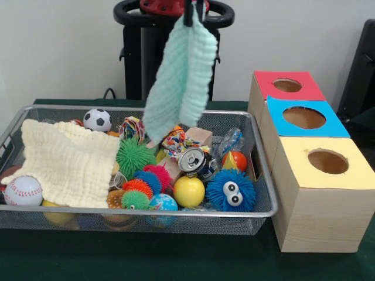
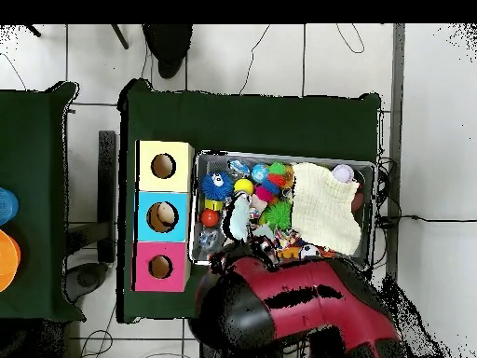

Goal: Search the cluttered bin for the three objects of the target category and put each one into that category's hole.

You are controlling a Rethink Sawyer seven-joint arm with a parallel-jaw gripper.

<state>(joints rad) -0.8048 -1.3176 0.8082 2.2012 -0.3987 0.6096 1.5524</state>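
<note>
step: carrying | my gripper (image 1: pixel 194 13) pinches the mint cloth (image 1: pixel 180 82), which hangs clear above the bin (image 1: pixel 265 175) | next, I judge: swing to the boxes beside the bin, centre over the right hole, then let go

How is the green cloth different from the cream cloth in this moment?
The green cloth hangs in the air from the gripper, above the basket; the cream cloth lies spread flat inside the basket. The green cloth is folded into a narrow drooping strip, while the cream cloth covers a wide area and drapes over other toys. Their colours differ: pale mint green against pale yellow. Both share a soft, ribbed knitted texture.
</note>
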